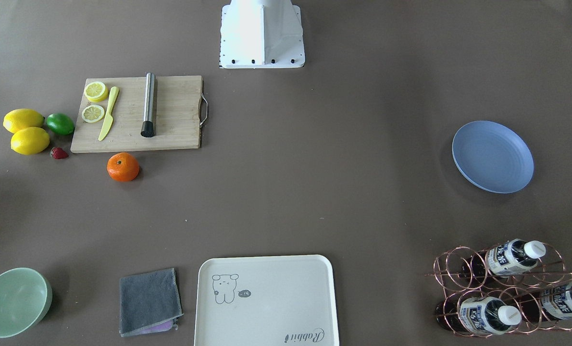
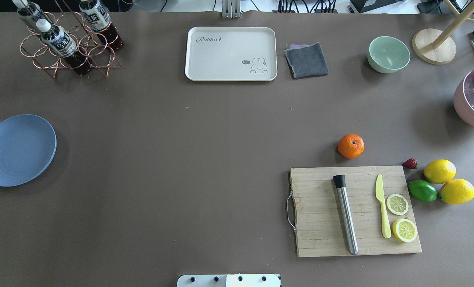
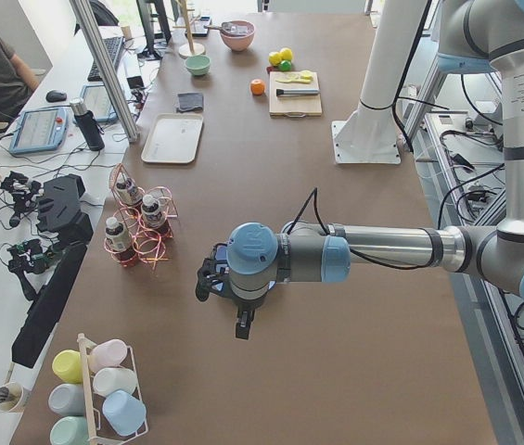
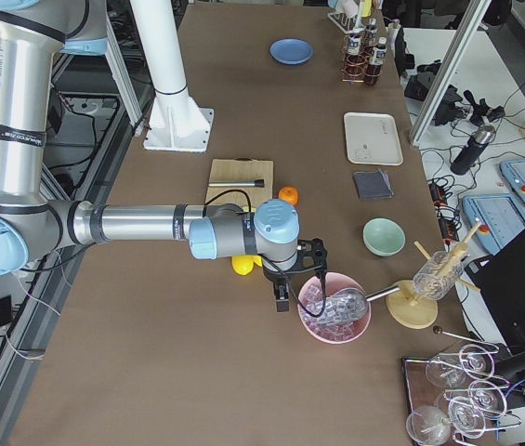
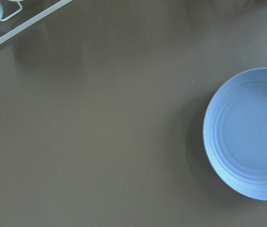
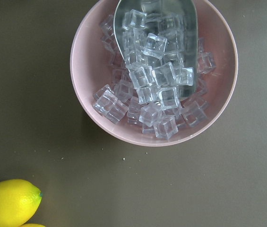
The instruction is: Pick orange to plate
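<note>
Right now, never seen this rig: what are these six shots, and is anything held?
Two robot arms work at one table. Two shots look down on it, one from behind the robot, one facing it; two come from the table's ends; two from cameras on the wrists. The left gripper hangs by the blue plate, the right gripper near a pink bowl of ice. The orange lies on the table beside a cutting board, far from the empty plate. Also there: lemons, a lime, a tray. Nothing seems held; whether the grippers are open or shut, I cannot tell.
</note>
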You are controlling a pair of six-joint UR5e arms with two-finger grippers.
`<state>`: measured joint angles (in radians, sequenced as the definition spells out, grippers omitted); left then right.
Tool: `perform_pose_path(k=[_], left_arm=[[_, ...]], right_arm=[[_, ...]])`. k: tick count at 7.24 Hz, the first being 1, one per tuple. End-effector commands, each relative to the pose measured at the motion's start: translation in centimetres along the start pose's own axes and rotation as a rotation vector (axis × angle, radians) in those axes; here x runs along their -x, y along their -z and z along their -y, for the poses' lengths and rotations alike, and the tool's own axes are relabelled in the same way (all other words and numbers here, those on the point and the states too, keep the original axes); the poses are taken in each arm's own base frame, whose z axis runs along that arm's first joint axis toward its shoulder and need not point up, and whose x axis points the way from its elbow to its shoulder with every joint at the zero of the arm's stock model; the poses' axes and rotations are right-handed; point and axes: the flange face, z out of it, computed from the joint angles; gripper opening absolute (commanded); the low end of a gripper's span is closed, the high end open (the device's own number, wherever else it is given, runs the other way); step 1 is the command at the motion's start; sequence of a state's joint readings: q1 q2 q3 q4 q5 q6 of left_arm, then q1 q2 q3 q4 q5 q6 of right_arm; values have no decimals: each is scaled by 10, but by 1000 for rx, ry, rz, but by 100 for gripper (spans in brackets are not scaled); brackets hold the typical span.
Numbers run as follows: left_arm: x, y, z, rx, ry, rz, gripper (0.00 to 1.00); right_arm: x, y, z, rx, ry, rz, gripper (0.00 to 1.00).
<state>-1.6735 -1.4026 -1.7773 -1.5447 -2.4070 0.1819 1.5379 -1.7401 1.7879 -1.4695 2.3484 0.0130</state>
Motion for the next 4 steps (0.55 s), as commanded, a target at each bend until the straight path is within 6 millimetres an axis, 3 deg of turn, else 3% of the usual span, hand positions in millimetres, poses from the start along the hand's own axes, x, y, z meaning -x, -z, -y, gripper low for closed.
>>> perform_pose_path(k=[1, 4], left_arm=[[1, 0, 0, 1, 8, -1, 98], [-5, 0, 2, -9, -27, -1, 98]], right_arm=[[7, 6, 12, -17, 15, 1, 100], [9, 6, 21, -19, 22, -5, 100]])
